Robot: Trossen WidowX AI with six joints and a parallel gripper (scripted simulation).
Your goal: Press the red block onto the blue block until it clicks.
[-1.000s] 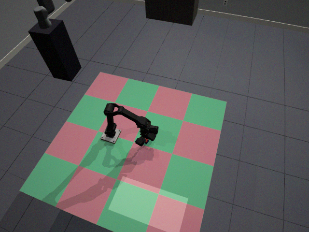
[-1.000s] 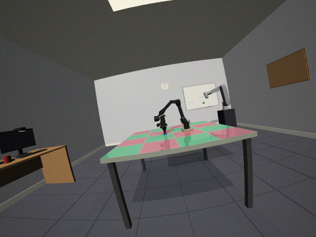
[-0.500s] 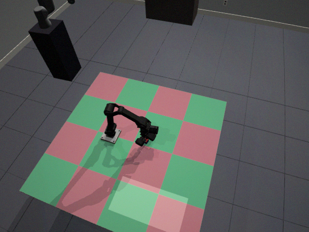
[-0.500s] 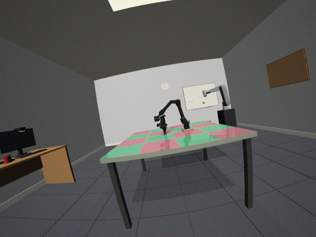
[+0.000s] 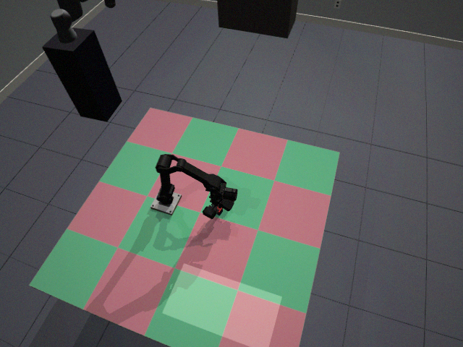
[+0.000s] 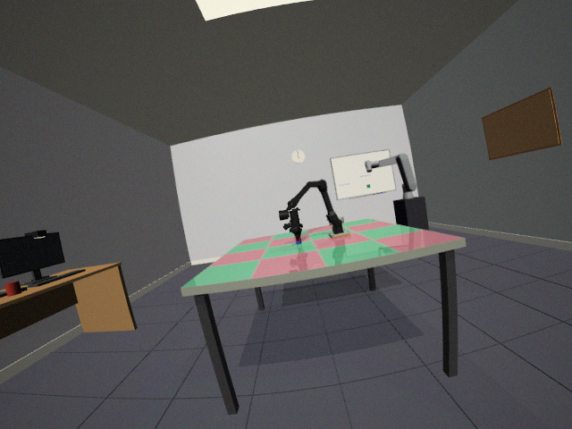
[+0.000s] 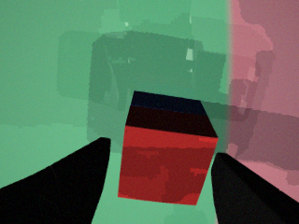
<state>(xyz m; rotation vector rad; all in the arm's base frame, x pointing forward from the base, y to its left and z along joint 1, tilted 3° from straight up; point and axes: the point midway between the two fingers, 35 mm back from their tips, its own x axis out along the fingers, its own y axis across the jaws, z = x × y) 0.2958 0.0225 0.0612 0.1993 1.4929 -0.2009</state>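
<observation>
The red block (image 7: 165, 175) (image 5: 219, 210) sits squarely on top of the blue block (image 7: 168, 102) (image 6: 298, 242), with no gap visible between them in the wrist view. The blue block shows only as a dark strip below the red block's shaded side there, and as a small patch on the table in the exterior view. My gripper (image 7: 163, 156) (image 5: 218, 209) is open around the red block. A gap shows between the block and each finger. The rest of the blue block is hidden under the red one.
The table (image 6: 323, 273) has a red and green checkered top. My arm's base plate (image 5: 171, 207) (image 6: 339, 234) stands on it, to the left of the blocks in the top view. The arm's shadows fall across the squares around the blocks.
</observation>
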